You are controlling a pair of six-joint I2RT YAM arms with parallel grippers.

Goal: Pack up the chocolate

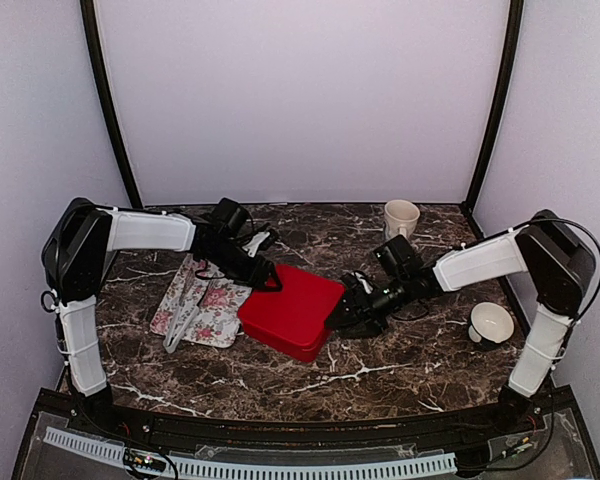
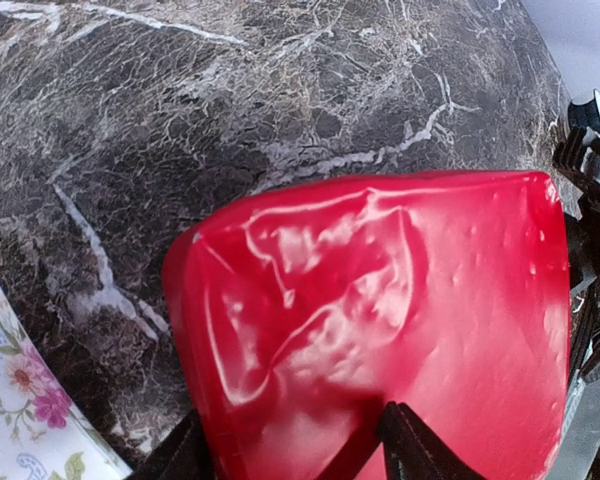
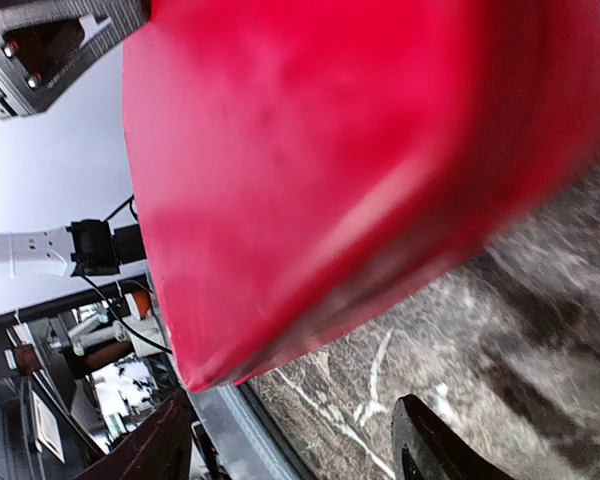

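Top external: dark veined marble table [image 1: 400,370], lilac walls [image 1: 300,90].

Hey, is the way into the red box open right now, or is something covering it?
The red box is closed by its own top, with the left gripper and right gripper at opposite edges. No chocolate shows.

The red box [image 1: 292,308] is smooth, shiny plastic. The worktop [image 1: 400,365] looks like dark stone with white lines, smooth and a little shiny. The flowery cloth [image 1: 202,310] near the left edge is not shiny. The mug [image 1: 401,217] in the far right corner looks like smooth china.
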